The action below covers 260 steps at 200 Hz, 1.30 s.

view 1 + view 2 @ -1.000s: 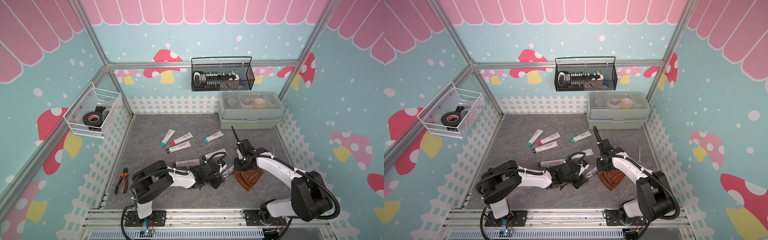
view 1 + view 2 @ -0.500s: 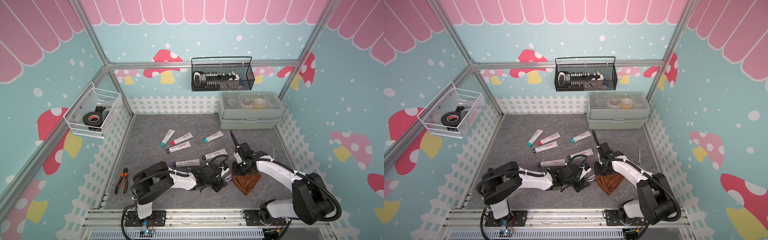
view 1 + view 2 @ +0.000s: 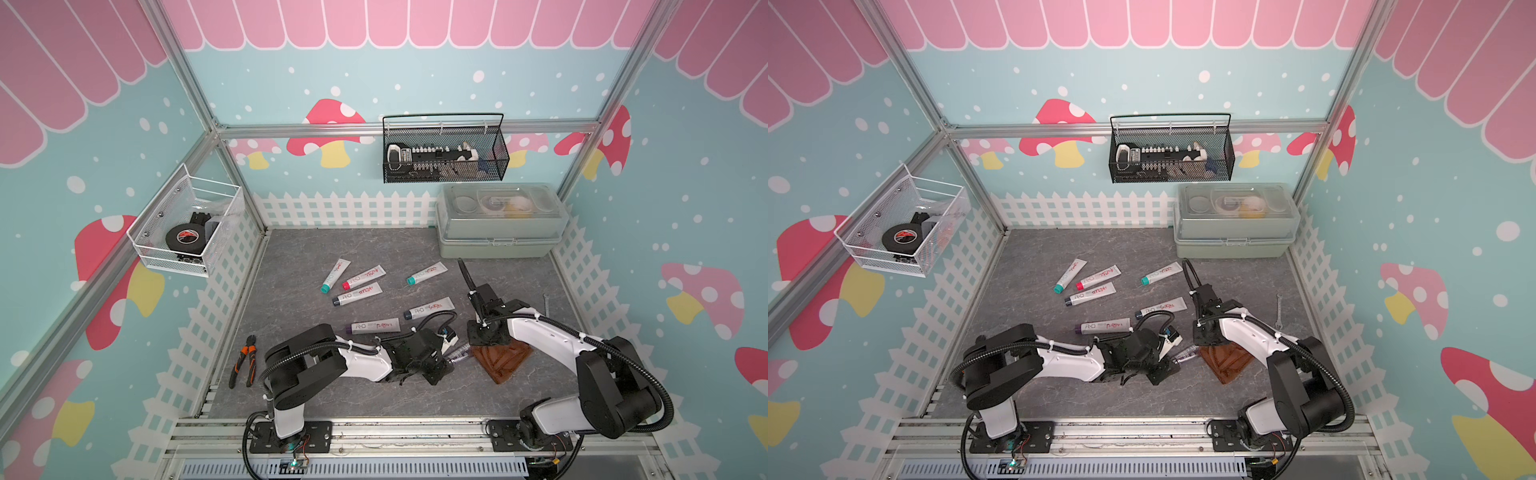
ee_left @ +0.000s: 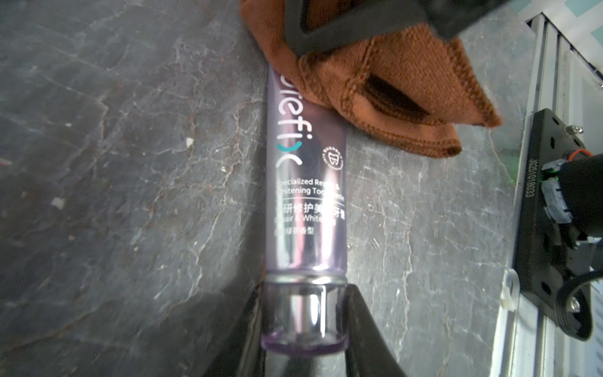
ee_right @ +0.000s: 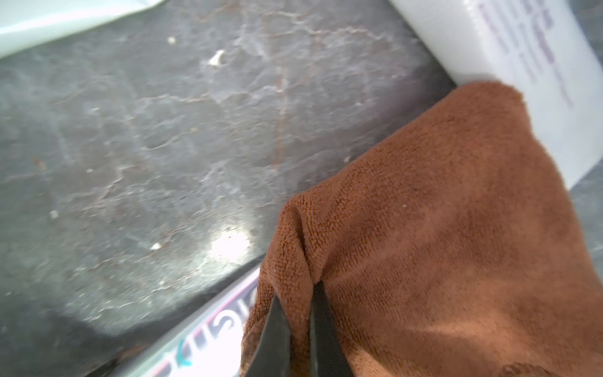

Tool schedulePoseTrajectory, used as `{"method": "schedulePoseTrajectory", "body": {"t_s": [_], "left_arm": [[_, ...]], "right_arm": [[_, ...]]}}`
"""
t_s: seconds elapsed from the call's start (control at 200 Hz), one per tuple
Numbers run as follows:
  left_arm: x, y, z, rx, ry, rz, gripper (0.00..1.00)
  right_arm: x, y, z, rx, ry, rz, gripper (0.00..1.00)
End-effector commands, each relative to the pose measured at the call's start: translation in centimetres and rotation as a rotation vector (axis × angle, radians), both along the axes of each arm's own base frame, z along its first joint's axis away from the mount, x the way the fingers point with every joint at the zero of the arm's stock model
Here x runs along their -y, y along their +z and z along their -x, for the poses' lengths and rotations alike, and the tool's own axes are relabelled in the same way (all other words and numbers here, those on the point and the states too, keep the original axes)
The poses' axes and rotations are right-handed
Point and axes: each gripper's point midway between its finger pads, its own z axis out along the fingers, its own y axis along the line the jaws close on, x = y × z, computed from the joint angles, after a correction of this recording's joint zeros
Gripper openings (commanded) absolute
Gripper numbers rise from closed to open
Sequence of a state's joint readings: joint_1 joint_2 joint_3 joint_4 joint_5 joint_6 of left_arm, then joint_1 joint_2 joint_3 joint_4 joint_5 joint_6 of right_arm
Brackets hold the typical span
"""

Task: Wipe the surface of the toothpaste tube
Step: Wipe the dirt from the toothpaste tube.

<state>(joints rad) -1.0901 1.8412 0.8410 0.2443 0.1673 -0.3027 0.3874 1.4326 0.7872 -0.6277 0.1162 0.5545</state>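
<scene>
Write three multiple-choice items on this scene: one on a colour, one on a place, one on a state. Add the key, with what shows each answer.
1. The cloth pinched in the right claw is:
A blue
B brown
C white

2. The pliers lie:
A on the table beside the left arm
B under the cloth
C in the right claw

3. The left claw is:
A open above the cloth
B shut on the pliers
C shut on the cap of the toothpaste tube

Key:
1 B: the right wrist view shows brown fabric between the jaws.
2 A: the top left view shows them there.
3 C: the left wrist view shows it clamped around the clear cap.
</scene>
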Motion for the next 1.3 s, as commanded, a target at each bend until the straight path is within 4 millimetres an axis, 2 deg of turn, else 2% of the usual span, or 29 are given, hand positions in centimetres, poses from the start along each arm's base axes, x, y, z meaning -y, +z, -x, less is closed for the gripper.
{"method": "schedulePoseTrajectory", "body": {"t_s": [0.0, 0.185, 0.34, 0.45, 0.53, 0.62, 0.741, 0.866, 1.066, 1.181, 1.296], "left_arm": [[-2.6, -2.2, 0.3, -0.022, 0.046, -0.106, 0.26], [-2.7, -2.4, 0.1, 0.001, 0.057, -0.133, 0.26], [-2.5, -2.7, 0.1, 0.002, 0.051, -0.151, 0.26], [-2.4, -2.7, 0.0, 0.005, 0.05, -0.153, 0.26], [-2.2, -2.6, 0.0, 0.004, 0.047, -0.15, 0.26], [-2.1, -2.6, 0.1, 0.002, 0.043, -0.153, 0.26], [-2.3, -2.6, 0.1, 0.001, 0.048, -0.151, 0.26], [-2.6, -2.4, 0.0, 0.009, 0.056, -0.149, 0.26], [-2.7, -2.2, 0.0, 0.019, 0.062, -0.146, 0.26], [-2.8, -2.4, 0.0, 0.017, 0.062, -0.149, 0.26], [-2.8, -2.4, 0.0, 0.018, 0.061, -0.151, 0.26]], "right_arm": [[2.6, -0.6, 1.1, -0.047, -0.053, 0.055, 0.0], [-1.1, 1.3, 0.9, -0.032, 0.026, -0.185, 0.0], [-3.7, 2.8, 1.9, -0.036, 0.107, -0.252, 0.0], [-4.7, 2.8, 2.7, -0.054, 0.133, -0.269, 0.0], [-5.1, 1.8, 2.8, -0.068, 0.136, -0.277, 0.0], [-5.0, 0.5, 2.6, -0.098, 0.139, -0.244, 0.0], [-2.6, -0.8, 2.0, -0.119, 0.113, -0.084, 0.0], [0.5, -0.6, 0.9, -0.084, 0.051, 0.072, 0.0], [2.5, -0.2, -0.3, -0.049, -0.04, 0.07, 0.0], [2.8, -0.2, -0.7, -0.043, -0.067, 0.016, 0.0], [0.2, 1.1, -0.9, -0.012, -0.018, -0.134, 0.0]]}}
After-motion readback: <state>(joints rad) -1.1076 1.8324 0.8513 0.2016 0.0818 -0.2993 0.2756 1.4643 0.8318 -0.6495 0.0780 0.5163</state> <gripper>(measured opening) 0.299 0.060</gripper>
